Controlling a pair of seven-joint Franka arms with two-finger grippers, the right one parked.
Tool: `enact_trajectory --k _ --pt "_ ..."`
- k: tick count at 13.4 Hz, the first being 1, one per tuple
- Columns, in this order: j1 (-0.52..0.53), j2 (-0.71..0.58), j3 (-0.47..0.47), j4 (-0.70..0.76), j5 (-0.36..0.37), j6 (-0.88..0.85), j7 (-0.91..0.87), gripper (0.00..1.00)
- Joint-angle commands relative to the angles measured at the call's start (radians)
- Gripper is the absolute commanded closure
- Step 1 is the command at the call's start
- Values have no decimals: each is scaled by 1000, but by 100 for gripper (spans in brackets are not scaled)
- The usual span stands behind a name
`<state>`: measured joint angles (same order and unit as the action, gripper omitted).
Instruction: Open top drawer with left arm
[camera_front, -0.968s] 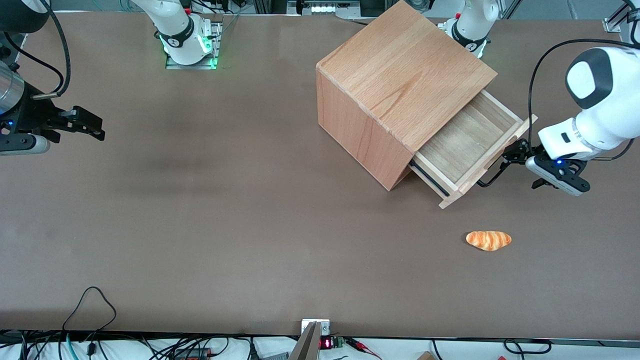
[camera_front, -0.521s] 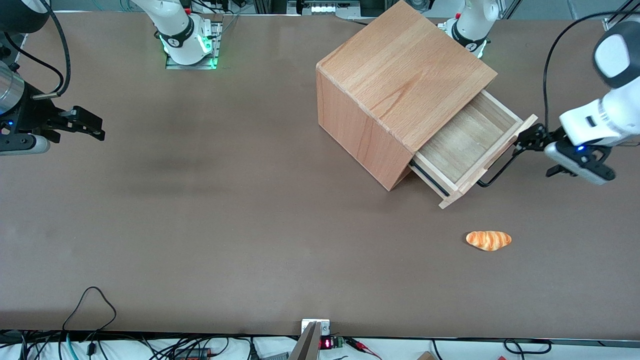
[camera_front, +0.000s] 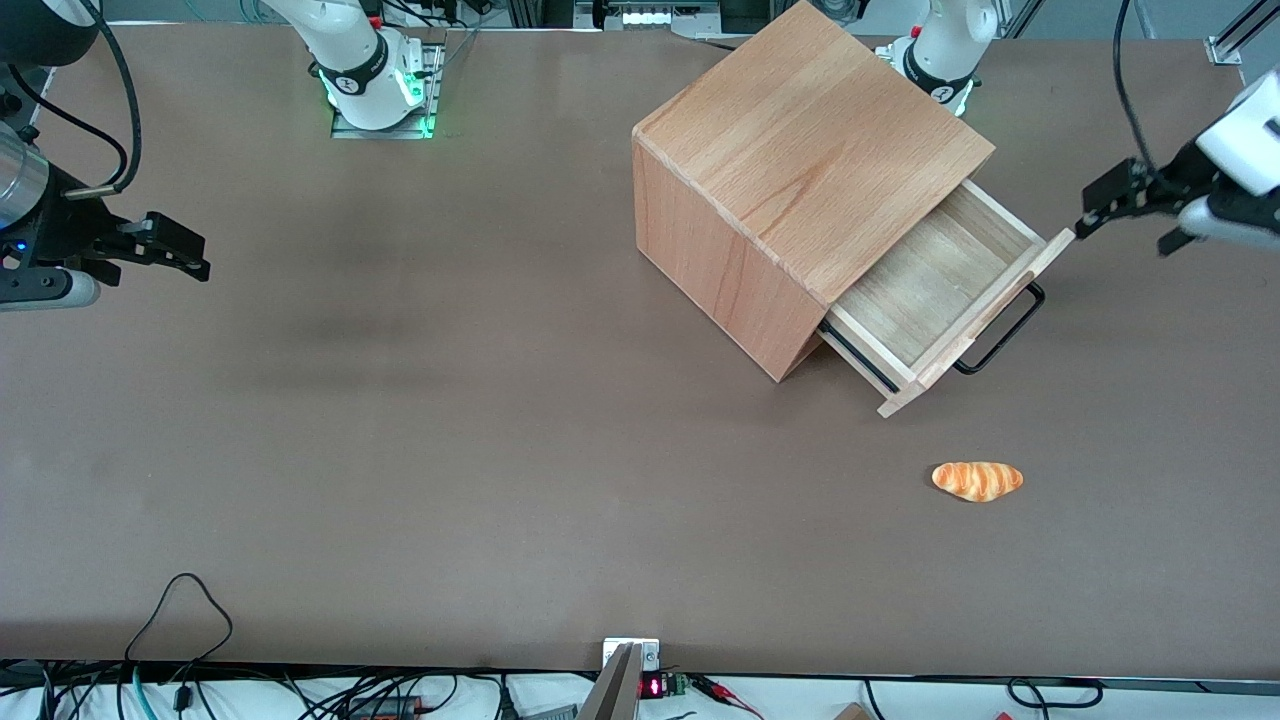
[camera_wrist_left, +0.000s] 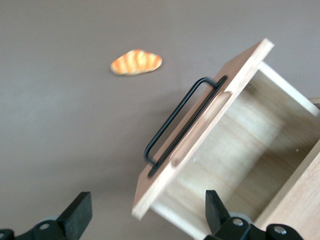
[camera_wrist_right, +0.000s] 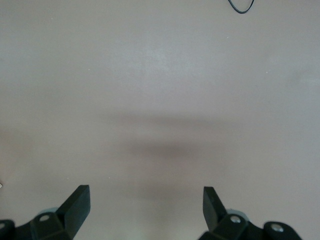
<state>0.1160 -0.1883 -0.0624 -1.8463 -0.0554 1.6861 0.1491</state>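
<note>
— Since the bread roll lies nearest the front camera, start there: does it matter?

— No. It sits alone on the surface, apart from the drawer front, and has no part in the job.

— And the top drawer?

— Farther from the camera than the roll, it stands pulled well out of the cabinet, with its bare wooden floor showing and nothing in it. Its black handle hangs free, with nothing touching it.

— Where is the end effector?

— Toward the working arm's end of the surface, lifted clear of the drawer's corner. In the wrist view the end effector looks down on the handle with its fingers spread wide and nothing between them.

— So which step is this?

— I judge the pull finished and the left arm at the release-and-retreat stage. The drawer looks open enough.

— What does the next move call for?

— Probably only carrying the arm clear without brushing the drawer's protruding corner.
</note>
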Motion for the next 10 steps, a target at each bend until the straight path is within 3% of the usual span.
enact_trajectory --k 1,10 --pt "-32 3 16 81 74 -88 -126 0" --pt "-35 12 27 84 66 -82 -131 0"
